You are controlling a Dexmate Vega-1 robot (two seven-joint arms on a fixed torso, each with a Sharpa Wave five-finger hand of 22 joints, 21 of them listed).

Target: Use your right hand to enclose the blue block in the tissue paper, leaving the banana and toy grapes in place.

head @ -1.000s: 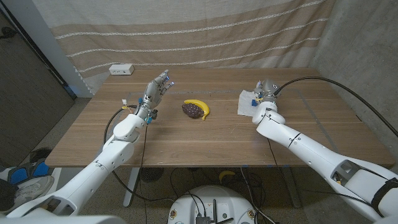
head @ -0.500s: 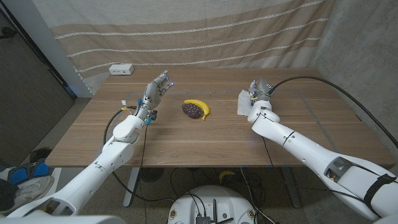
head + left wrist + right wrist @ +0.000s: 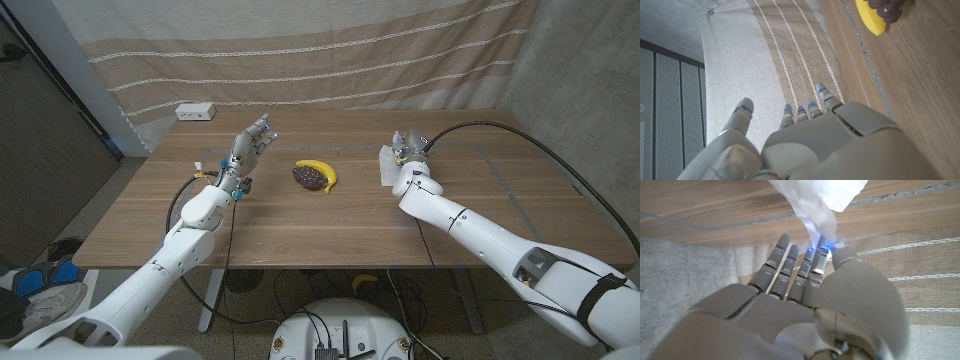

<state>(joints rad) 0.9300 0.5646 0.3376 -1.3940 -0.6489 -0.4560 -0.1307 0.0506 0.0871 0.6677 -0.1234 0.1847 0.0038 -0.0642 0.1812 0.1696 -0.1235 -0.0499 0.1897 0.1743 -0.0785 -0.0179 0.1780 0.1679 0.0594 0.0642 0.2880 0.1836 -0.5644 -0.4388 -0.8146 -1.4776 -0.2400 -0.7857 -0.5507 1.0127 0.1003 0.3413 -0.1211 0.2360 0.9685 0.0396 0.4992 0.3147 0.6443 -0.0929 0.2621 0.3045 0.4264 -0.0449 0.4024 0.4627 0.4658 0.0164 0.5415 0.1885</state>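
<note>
Wooden table [image 3: 300,225] first, then my right hand [image 3: 404,152] at the far right side, thumb and a fingertip [image 3: 821,246] pinching a corner of the white tissue paper [image 3: 817,197], the other fingers stretched out alongside; the sheet hangs bunched from that pinch. I can't see the blue block anywhere, so I judge it's under the tissue just beyond my fingertips. Left hand [image 3: 250,143] is raised off the table, fingers spread wide, holding nothing. Banana [image 3: 320,169] touching the toy grapes [image 3: 311,177] sit well apart from my right fingers, between the two hands. To do this fold well I'd keep the pinch light, carry the corner across over the block, and stay clear of the fruit.
</note>
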